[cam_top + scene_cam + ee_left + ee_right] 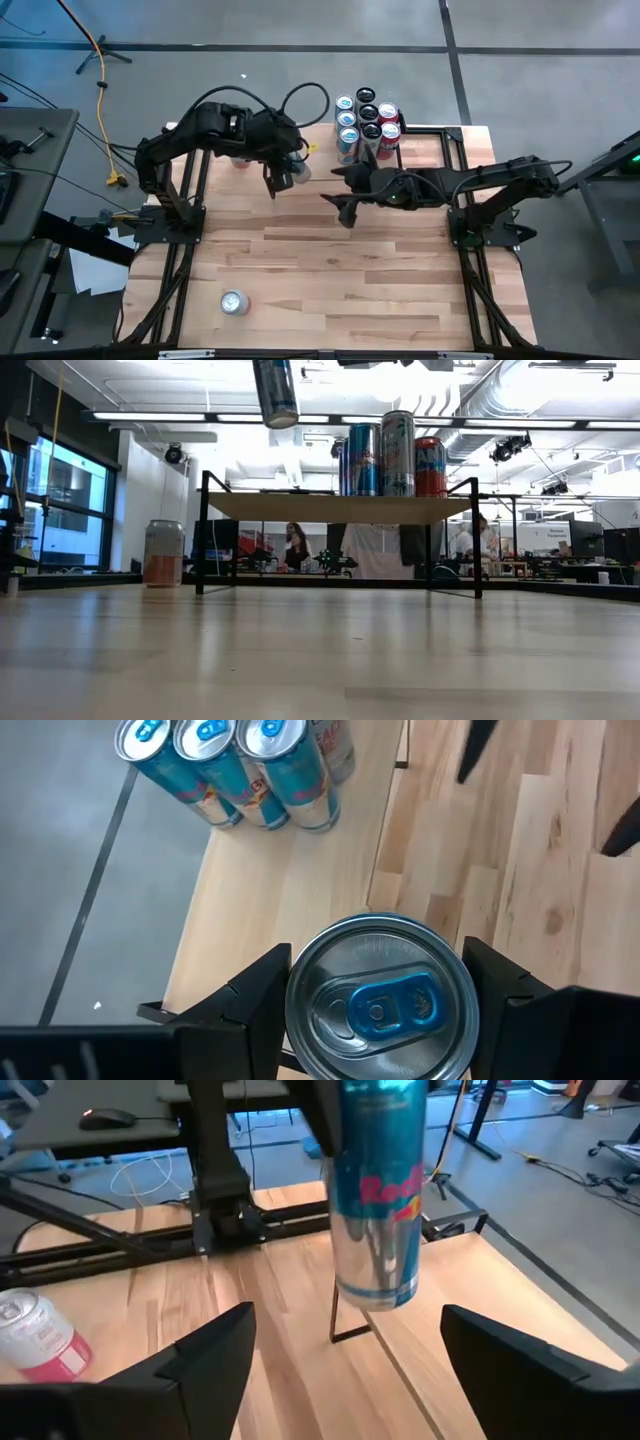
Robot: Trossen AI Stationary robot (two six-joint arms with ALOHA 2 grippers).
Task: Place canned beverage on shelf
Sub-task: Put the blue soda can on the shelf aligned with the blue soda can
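My left gripper [283, 178] is shut on a blue and silver can [375, 1190], whose top has a blue tab [380, 1005]. The can hangs above the shelf [330, 508], a light plank on black legs at the table's far side. Several cans [365, 120] stand on the shelf's right part and also show in the low view [385, 455]. My right gripper [345, 200] is open and empty over the table, right of the held can; its fingers frame the right wrist view [350, 1380]. My left gripper pinches the can's side wall just below its top rim [300, 1010] between its two fingers, one on each side. The fingers come from above, pointing down. The can hangs upright, its bottom [277, 415] lifted clear above the shelf top.
A pink and white can [235, 302] stands on the table near its front left. Another pale pink can [163, 553] stands by the shelf's left leg. The bare tabletop [380, 280] lies in front of the shelf. People and desks show in the room behind.
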